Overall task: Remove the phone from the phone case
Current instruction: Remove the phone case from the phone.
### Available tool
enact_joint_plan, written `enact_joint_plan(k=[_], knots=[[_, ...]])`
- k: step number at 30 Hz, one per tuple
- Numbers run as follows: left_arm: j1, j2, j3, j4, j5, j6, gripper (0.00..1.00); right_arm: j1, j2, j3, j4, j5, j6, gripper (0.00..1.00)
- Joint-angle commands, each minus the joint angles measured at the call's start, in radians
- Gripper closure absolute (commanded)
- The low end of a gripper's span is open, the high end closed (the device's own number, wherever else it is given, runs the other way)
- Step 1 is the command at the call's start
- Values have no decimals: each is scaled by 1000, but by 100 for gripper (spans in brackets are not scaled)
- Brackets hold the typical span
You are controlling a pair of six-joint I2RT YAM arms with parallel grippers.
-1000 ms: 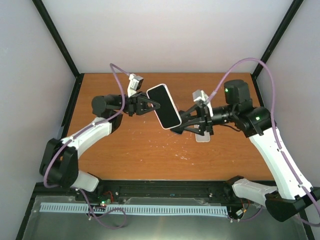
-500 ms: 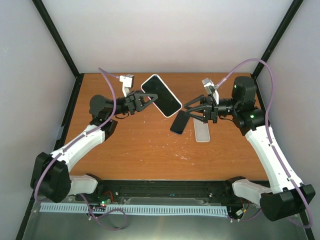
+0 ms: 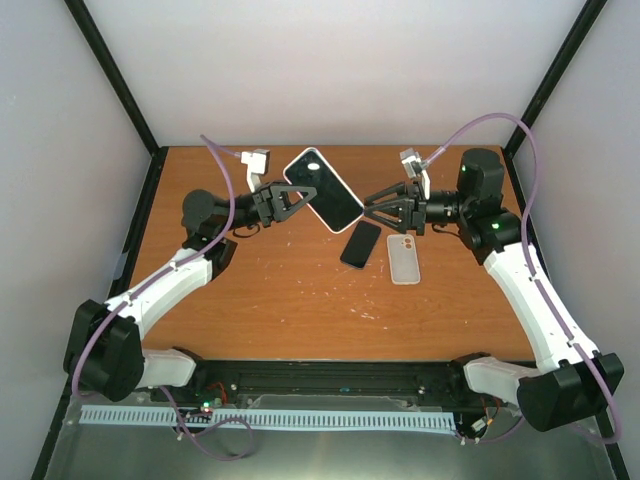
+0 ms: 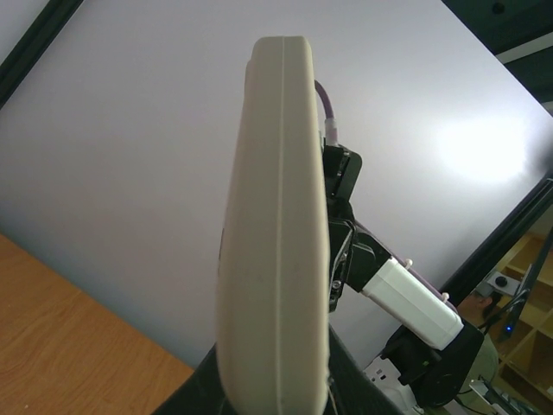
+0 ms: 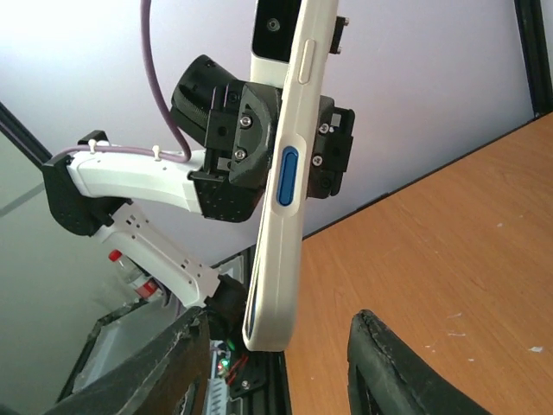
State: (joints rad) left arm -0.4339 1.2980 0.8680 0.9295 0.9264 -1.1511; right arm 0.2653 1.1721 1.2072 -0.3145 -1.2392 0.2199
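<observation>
The phone [image 3: 322, 190], judged to be seated in its white case [image 5: 281, 216], is held aloft over the far surface [image 3: 250, 290], clamped at one edge by the left end effector [image 3: 300, 203]. The right end effector [image 3: 372, 207], half open and empty, is placed just beside the case's other end. Prying there could twist the case out of that edge grip, so that it is dropped near the second phone [image 3: 360, 244].

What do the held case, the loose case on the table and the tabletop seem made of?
Held case: matte off-white, likely silicone or soft plastic; no glare, faint moulded seam. Loose case: whitish plastic, perhaps translucent; too small to tell. Tabletop: wood or wood-look laminate; orange-brown grain, pale scuffs.
</observation>
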Motion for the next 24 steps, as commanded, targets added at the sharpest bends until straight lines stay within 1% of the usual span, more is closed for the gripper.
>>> enact_joint_plan(k=[1, 4, 6, 10, 13, 17, 19, 21, 23, 24], knots=[[4, -27, 36, 77, -18, -25, 100, 9, 4, -36, 129, -68, 101, 57], [4, -23, 35, 100, -14, -45, 100, 30, 4, -29, 130, -103, 90, 62], [4, -19, 33, 117, -7, -57, 100, 41, 6, -28, 137, -115, 92, 67], [4, -7, 29, 152, 6, -81, 100, 47, 2, -30, 177, -142, 114, 78], [4, 0, 29, 158, 19, -84, 100, 55, -10, -37, 227, -161, 148, 84], [4, 29, 37, 183, 53, -107, 100, 73, -26, -32, 257, -170, 151, 93], [4, 52, 38, 199, 62, -123, 100, 97, -32, -26, 275, -182, 150, 94], [4, 83, 38, 229, 72, -141, 100, 135, -43, -7, 255, -184, 116, 95], [4, 119, 39, 269, 83, -167, 100, 180, -48, 33, 194, -181, 52, 95], [3, 137, 43, 279, 89, -175, 100, 202, -45, 60, 143, -178, -5, 95]])
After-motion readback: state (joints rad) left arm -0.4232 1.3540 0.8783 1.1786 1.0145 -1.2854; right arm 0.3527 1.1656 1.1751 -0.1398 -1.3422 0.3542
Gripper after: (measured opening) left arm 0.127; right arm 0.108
